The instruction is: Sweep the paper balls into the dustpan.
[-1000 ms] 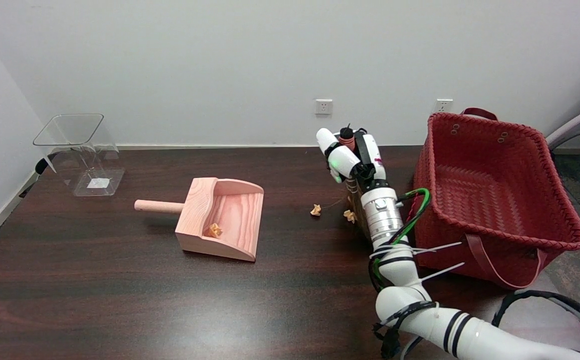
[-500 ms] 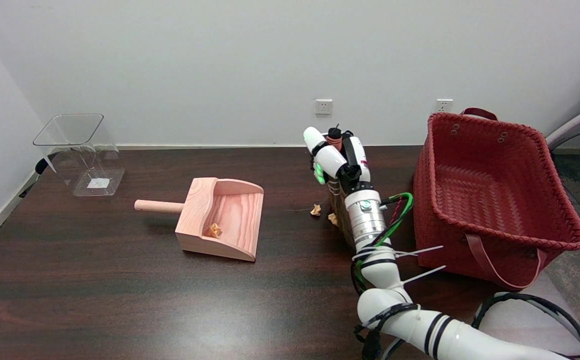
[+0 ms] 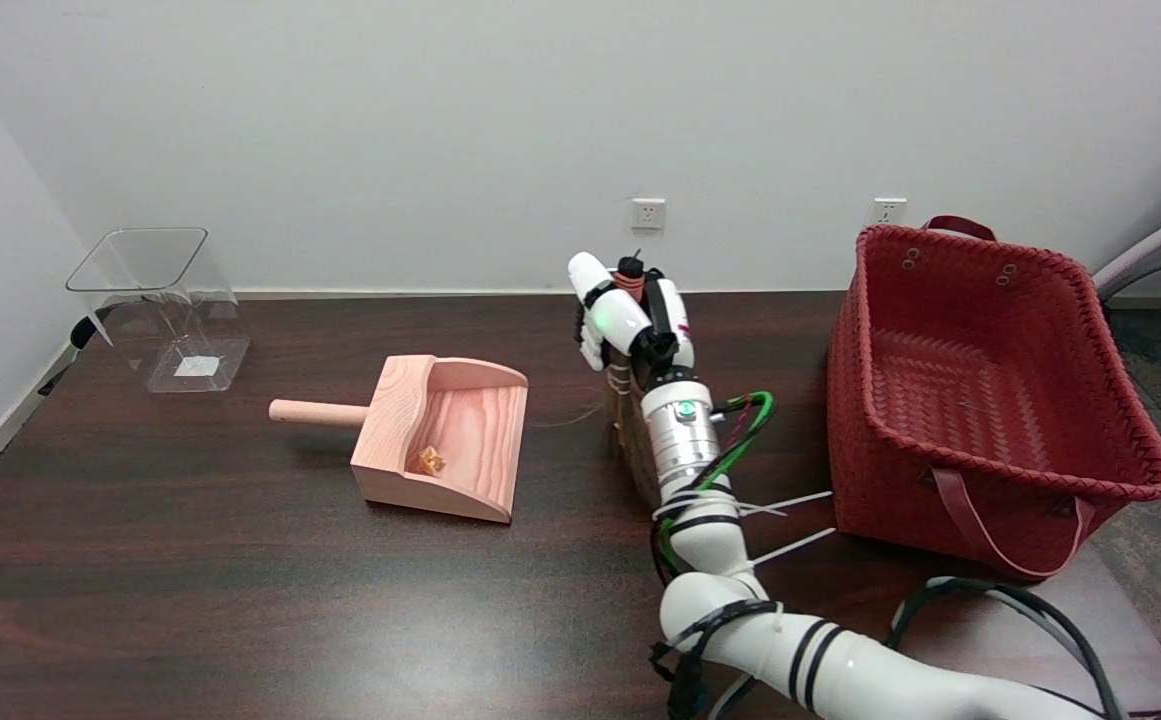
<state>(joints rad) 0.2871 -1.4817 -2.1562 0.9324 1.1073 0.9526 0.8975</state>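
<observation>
Head view: my right hand point(image 3: 628, 318) is gripping the brush handle point(image 3: 627, 274) upright, while one crumpled orange paper ball point(image 3: 429, 460) is sitting inside the pale wooden dustpan point(image 3: 480, 440).

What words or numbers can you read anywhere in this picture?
None can be read.
Clear container: a white label on its bottom, too small to read.
Right hand: a small red mark on its side, too blurred to read.
Wall sockets: no writing visible.
Wooden dustpan and red basket: no labels visible.
</observation>
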